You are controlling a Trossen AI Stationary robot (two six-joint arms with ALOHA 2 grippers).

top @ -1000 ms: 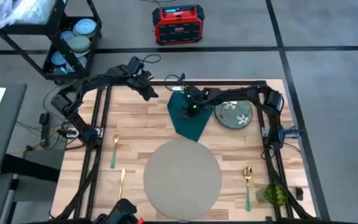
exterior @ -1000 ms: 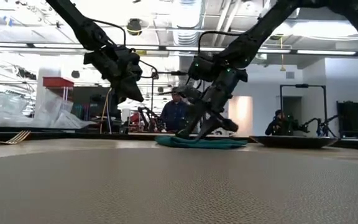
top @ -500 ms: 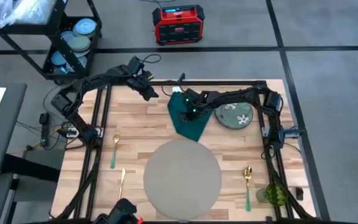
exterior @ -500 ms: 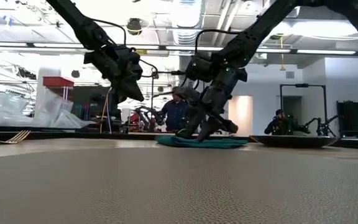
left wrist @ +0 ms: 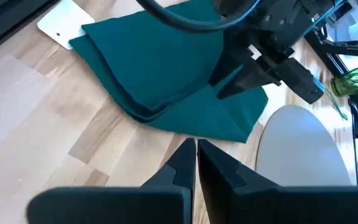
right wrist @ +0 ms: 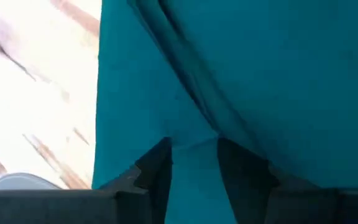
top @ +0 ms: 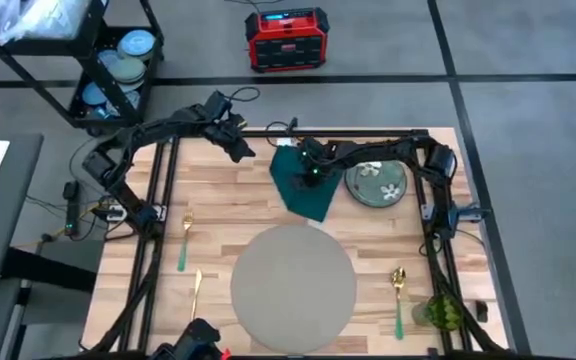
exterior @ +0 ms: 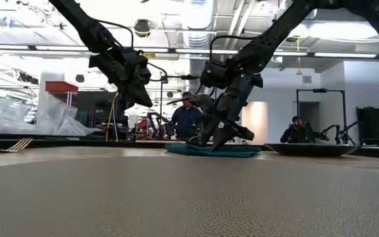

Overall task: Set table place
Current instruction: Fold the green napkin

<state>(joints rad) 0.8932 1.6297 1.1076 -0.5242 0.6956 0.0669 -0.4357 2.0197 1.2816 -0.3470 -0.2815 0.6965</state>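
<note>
High view first: the right gripper [top: 311, 172] is down on the dark green napkin [top: 304, 190] at the far middle of the table [top: 238, 200], so the napkin step is in hand — the cloth looks about to be gathered and carried to its spot by the round grey placemat [top: 293, 288], which lies at the near centre, bare, its far edge just short of the napkin's corner. In the right wrist view the fingers [right wrist: 157, 163] are parted only a little, tips pressed into a soft fold of the napkin [right wrist: 241, 81] — pinching a ridge of cloth, I judge, not yet closed on it. The left gripper [top: 236, 146] hovers above the table's far-left edge; its wrist view shows the fingers [left wrist: 182, 163] together, holding nothing. The next move calls for a firm close and a clean lift, since limp folded fabric slips and drags. The flowered plate [top: 378, 185] sits glazed and round just right of the napkin; slim green-handled cutlery [top: 183, 242] lies on the smooth plank top, a green glass [top: 440, 313] at the near right.
</note>
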